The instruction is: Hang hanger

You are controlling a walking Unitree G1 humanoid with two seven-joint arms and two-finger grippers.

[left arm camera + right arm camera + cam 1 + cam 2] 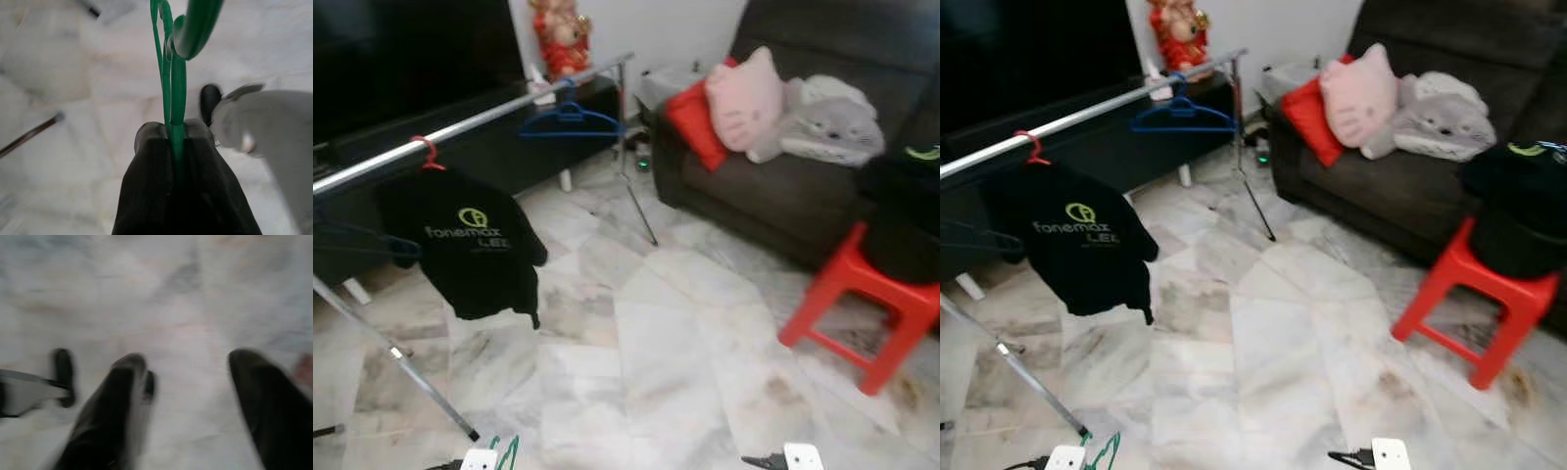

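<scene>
**Green hanger in left claw, rail far-left and higher**

We are holding the green hanger [172, 73] in the left gripper [176, 134], fingers pressed together on its thin plastic body, down low at the near-left edge of the head view; the hanger is running lengthwise straight out from the claw, its curved hook end farthest from the fingers; it is looking slim, glossy, bare of clothing.

The clothes rail [470, 125] is lying far-left of the claw and well above it, its long axis slanting from near-left to far-right; a black T-shirt [470, 245] on a red hanger [429, 152] is occupying the near stretch, a blue hanger [570, 119] is hanging farther along; bare bar between them is looking like the likely spot, we are judging.

The right gripper [188, 382] is hanging low at near-right over the marble floor [666, 372], fingers spread, empty; the left arm is the nearer one to the rail.

A red stool [862, 304] and sofa [783, 196] are sitting right, close together.
</scene>
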